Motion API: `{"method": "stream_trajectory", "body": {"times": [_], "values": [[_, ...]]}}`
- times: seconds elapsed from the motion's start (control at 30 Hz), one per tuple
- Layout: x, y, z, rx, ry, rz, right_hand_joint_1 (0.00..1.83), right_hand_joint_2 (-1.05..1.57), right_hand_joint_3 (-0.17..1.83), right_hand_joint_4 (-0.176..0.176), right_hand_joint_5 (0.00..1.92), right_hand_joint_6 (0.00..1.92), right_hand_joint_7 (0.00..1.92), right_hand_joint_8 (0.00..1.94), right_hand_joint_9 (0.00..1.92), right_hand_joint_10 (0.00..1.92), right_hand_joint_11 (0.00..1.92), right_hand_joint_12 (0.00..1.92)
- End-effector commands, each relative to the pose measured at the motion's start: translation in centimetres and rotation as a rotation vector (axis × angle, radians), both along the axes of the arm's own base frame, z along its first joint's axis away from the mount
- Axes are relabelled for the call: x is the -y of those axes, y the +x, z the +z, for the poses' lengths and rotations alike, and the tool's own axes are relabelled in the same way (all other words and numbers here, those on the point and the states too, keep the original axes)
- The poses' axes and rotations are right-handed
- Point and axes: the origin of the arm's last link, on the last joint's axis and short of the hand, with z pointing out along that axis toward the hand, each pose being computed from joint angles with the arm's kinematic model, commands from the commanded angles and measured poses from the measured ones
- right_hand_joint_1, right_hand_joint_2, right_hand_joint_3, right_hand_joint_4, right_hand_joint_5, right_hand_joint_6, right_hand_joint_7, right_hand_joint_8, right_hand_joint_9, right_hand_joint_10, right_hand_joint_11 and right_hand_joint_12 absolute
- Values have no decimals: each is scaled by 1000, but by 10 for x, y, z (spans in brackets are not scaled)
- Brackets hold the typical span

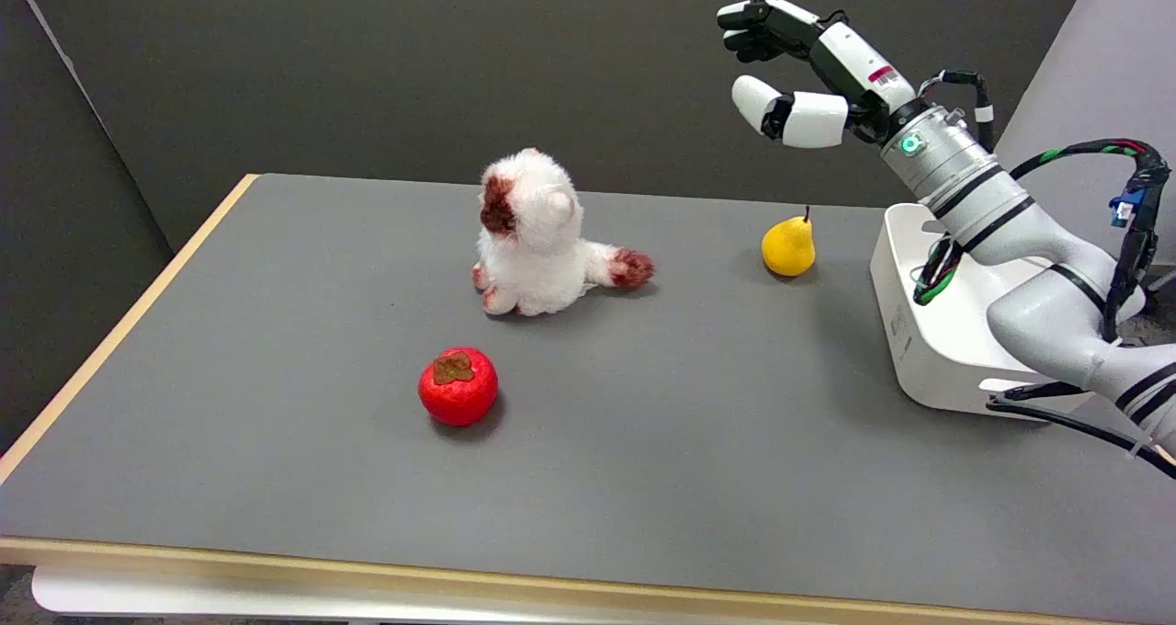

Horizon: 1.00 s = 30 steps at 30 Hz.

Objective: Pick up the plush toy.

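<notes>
Head view, left to right: red persimmon-like fruit [457,386] near the front of the grey table [276,441]; white-and-brown plush toy [537,239] seated upright toward the table's middle, untouched; yellow pear [788,246] further right; white tray [905,331] at the table's right edge. Above the pear, raised well clear of everything, the right robot hand [795,73], empty, with fingers apart. Best approach, by these looks: swing left past the pear, descend over the toy, close around its soft body rather than the outstretched tail.
</notes>
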Motion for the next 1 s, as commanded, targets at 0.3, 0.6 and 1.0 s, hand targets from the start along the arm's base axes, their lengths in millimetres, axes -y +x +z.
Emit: {"method": "stream_trajectory", "body": {"times": [0.3, 0.6, 1.0], "values": [[38, -15, -49, -158, 35, 20, 532, 707, 882, 30, 249, 461, 360, 381, 263, 784, 48, 1188], [88, -36, -113, -276, 108, -1, 412, 593, 873, 38, 125, 348, 101, 204, 30, 500, -1, 998], [131, -76, -159, -270, 127, -157, 381, 559, 729, 17, -1, -1, -1, -1, -1, -1, -1, 654]]}}
